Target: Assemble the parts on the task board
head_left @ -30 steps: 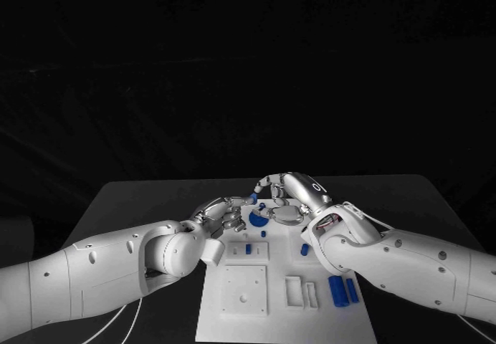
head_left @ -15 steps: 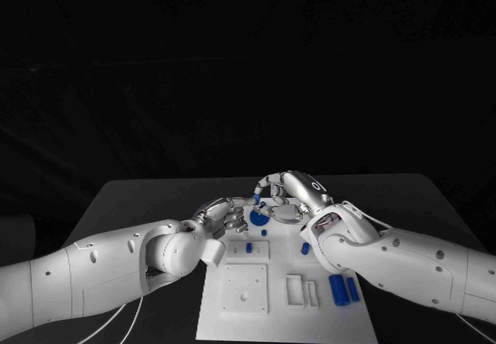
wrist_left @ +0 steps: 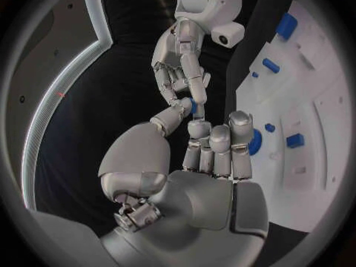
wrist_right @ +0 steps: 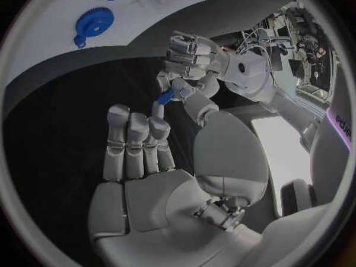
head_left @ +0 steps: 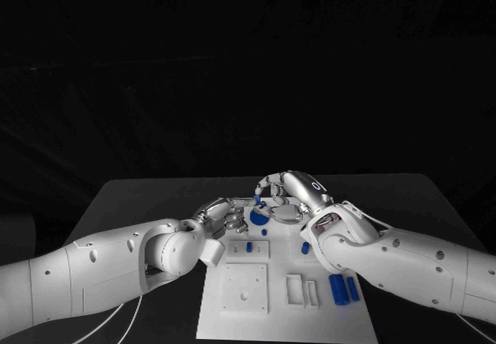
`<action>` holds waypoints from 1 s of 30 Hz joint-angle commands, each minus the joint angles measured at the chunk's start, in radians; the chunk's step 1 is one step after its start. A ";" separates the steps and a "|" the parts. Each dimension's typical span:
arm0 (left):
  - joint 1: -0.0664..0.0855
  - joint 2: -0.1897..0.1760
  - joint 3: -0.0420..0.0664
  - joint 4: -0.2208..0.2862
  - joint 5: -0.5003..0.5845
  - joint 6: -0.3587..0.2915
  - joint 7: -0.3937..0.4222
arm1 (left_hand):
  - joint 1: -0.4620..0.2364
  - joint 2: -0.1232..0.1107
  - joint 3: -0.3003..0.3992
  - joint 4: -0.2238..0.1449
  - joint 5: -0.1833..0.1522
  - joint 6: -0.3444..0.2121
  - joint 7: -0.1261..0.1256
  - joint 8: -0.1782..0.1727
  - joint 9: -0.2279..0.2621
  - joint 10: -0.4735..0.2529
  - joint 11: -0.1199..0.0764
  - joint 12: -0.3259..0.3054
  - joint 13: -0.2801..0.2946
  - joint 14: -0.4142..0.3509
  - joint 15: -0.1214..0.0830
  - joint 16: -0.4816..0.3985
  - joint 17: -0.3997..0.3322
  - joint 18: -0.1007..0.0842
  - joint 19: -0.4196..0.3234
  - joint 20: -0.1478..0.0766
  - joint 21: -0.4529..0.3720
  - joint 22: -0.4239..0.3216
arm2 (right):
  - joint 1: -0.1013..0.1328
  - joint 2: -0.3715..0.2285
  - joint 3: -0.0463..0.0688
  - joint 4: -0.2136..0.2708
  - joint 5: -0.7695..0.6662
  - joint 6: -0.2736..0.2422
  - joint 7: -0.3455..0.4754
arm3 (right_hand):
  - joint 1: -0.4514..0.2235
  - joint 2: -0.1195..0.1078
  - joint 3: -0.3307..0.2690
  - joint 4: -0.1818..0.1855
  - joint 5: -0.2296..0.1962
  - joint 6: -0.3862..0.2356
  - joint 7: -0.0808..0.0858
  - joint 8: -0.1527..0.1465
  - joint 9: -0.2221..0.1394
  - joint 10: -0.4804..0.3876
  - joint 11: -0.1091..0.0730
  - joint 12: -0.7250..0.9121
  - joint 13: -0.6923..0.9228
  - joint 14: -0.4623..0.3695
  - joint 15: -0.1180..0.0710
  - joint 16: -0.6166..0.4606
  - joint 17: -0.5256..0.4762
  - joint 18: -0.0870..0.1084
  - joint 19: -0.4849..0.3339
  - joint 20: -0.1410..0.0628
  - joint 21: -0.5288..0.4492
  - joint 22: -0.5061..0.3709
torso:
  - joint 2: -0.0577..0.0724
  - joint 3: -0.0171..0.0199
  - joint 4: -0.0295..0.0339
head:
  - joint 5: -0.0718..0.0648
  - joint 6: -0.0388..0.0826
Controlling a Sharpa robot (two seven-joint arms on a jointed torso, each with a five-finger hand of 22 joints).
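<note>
Head view: black table (head_left: pixel 135 197), dark room behind, white board (head_left: pixel 269 301) with blue parts at its near right (head_left: pixel 338 289). Above the far end, both hands pinch one small blue peg (head_left: pixel 255 196): left hand (head_left: pixel 219 213), right hand (head_left: pixel 284 193).

Both robot hands (head_left: pixel 259 204) crowd task board (head_left: pixel 253 315) far end.

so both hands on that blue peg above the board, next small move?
Probably let one hand release. The blue peg is pinched between fingertips of both the right hand and the left hand, over the far end of the board. Which hand takes it isn't clear; the other should ease off first.
</note>
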 commanded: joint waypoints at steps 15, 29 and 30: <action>0.001 0.002 0.001 0.007 -0.024 0.066 -0.007 | 0.000 0.009 0.006 -0.003 0.007 -0.003 0.004 0.002 0.001 0.000 0.004 0.005 0.002 0.014 -0.017 0.001 -0.003 0.015 0.004 -0.104 0.005 0.019 | -0.002 -0.001 0.000 0.002 0.002 0.005 0.028 | 0.014 0.034 0.223 0.051 -0.047 0.021 0.007 -0.017 0.049 0.001 -0.008 -0.015 0.015 -0.003 -0.008 0.006 0.004 0.031 -0.008 -0.003 0.020 0.003 | 0.000 0.0005 -0.0002 | 0.000 -0.002; 0.001 0.001 0.001 0.007 -0.034 0.081 -0.013 | 0.000 0.010 0.006 -0.004 0.007 -0.004 0.005 0.000 0.001 -0.002 0.005 0.005 0.002 0.013 -0.016 -0.001 -0.004 0.016 0.003 -0.103 0.005 0.018 | -0.002 -0.001 0.000 -0.003 0.022 0.046 0.058 | -0.013 0.048 0.289 0.072 -0.035 0.002 0.016 -0.048 0.048 -0.006 0.001 -0.019 0.022 -0.011 -0.002 0.008 0.007 0.031 -0.017 0.000 0.029 0.003 | 0.000 -0.0001 0.0002 | 0.001 -0.001; 0.001 0.001 0.001 0.006 -0.035 0.081 -0.013 | 0.000 0.010 0.006 -0.003 0.007 -0.005 0.005 0.000 0.001 -0.002 0.005 0.004 0.002 0.012 -0.016 -0.001 -0.004 0.016 0.003 -0.103 0.005 0.018 | -0.002 -0.001 0.000 -0.003 0.023 0.051 0.060 | -0.015 0.050 0.290 0.073 -0.031 0.001 0.017 -0.050 0.047 -0.007 0.002 -0.019 0.023 -0.011 -0.001 0.008 0.007 0.031 -0.018 0.000 0.029 0.003 | 0.000 -0.0001 0.0003 | 0.001 -0.001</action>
